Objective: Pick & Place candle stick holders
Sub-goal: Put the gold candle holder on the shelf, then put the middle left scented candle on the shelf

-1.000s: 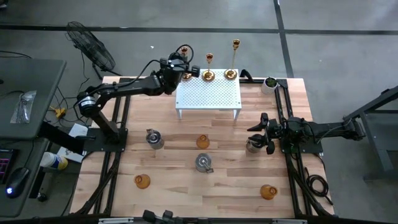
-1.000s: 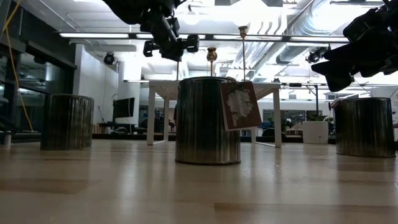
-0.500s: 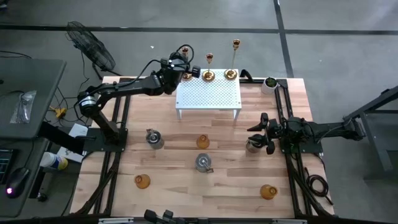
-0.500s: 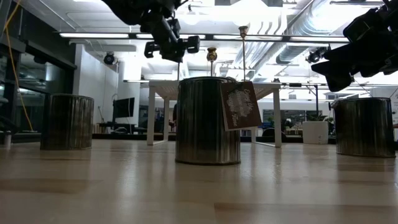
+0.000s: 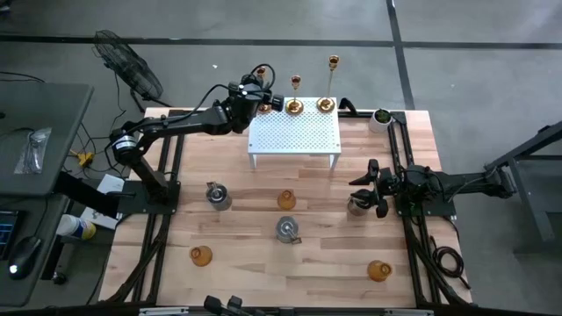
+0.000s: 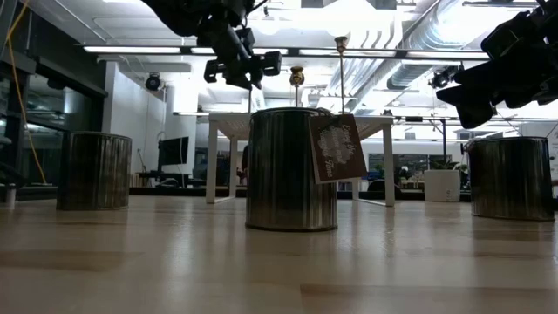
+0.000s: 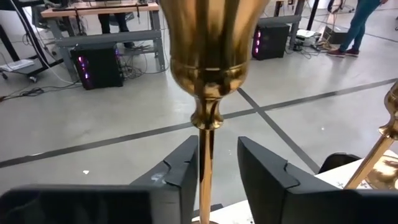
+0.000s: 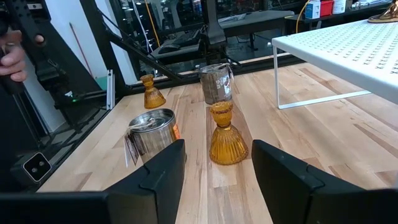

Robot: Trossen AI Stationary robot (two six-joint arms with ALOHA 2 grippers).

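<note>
Three gold candle sticks stand along the far edge of the white perforated stand (image 5: 294, 132). My left gripper (image 5: 260, 95) is open around the stem (image 7: 204, 163) of the leftmost stick (image 5: 261, 70), just below its cup (image 7: 208, 43). The gripper hides part of that stick's base. The other two sticks (image 5: 295, 95) (image 5: 329, 83) stand free on their round bases. My right gripper (image 5: 363, 189) is open and empty just above a silver jar holder (image 5: 356, 207) at the table's right. It also shows in the low view (image 6: 475, 87). My left gripper's fingers come level at the gold stick's stem (image 7: 204, 163), one on each side, with the stick upright. The stem lies right beside one finger (image 7: 183, 177) and clear of the other (image 7: 261, 177). I cannot tell whether it touches.
Two more silver jars (image 5: 218, 197) (image 5: 287, 230) and three amber glass holders (image 5: 286, 200) (image 5: 201, 255) (image 5: 378, 269) stand spread over the wooden table's near half. A small green plant in a white pot (image 5: 382, 116) stands at the far right corner.
</note>
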